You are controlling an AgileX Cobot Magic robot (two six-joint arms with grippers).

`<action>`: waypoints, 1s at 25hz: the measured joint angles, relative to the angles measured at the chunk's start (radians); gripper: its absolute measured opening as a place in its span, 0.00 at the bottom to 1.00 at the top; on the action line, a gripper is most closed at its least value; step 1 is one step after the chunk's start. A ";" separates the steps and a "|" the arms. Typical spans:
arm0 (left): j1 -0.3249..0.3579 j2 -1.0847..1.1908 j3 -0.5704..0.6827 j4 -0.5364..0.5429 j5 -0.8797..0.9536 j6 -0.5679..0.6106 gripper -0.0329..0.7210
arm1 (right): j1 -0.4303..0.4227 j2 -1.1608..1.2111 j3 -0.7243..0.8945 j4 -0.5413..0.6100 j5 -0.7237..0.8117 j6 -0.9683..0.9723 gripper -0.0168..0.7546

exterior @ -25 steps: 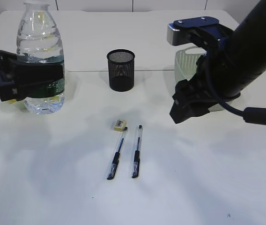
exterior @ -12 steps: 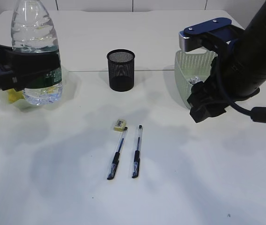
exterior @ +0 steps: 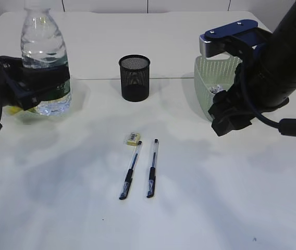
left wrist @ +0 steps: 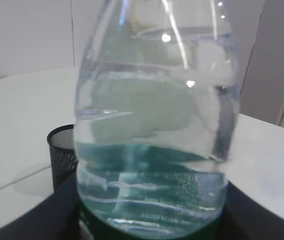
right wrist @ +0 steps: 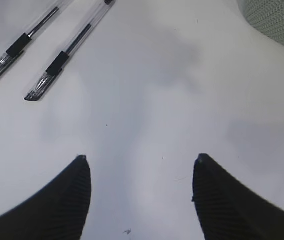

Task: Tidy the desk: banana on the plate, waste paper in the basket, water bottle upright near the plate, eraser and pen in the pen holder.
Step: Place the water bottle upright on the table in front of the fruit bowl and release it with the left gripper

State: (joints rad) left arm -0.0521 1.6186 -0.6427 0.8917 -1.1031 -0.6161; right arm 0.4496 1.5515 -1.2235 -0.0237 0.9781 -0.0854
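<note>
A clear water bottle is upright at the far left, with my left gripper shut on its green-labelled lower part. Its base is well above the table. A yellow bit of banana peeks out behind that arm; the plate is partly hidden. The black mesh pen holder stands at the middle back. A yellow eraser and two pens lie in front of it. My right gripper hangs open and empty beside the green basket, which holds waste paper.
In the right wrist view both pens lie at the upper left, and the basket's mesh rim shows at the top right. Bare white table lies under the right gripper's fingers. The pen holder stands to the right of the bottle.
The bottle was carried up and left, then came down and slightly right. The right arm drew back to the right a second ago and has held still since.
</note>
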 joint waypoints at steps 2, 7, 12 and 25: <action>0.000 0.051 0.000 -0.045 0.000 0.035 0.56 | 0.000 0.000 0.000 0.000 0.002 0.000 0.63; 0.000 0.152 -0.002 -0.097 0.010 0.147 0.55 | 0.000 0.000 0.000 0.000 0.004 0.000 0.63; -0.002 0.232 -0.004 -0.150 0.010 0.209 0.55 | 0.000 0.000 0.000 0.000 0.004 0.000 0.63; -0.002 0.408 -0.141 -0.157 0.011 0.226 0.55 | 0.000 0.000 0.000 -0.001 0.004 0.002 0.63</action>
State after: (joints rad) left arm -0.0543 2.0265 -0.7833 0.7348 -1.0924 -0.3902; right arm 0.4496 1.5515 -1.2235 -0.0251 0.9818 -0.0834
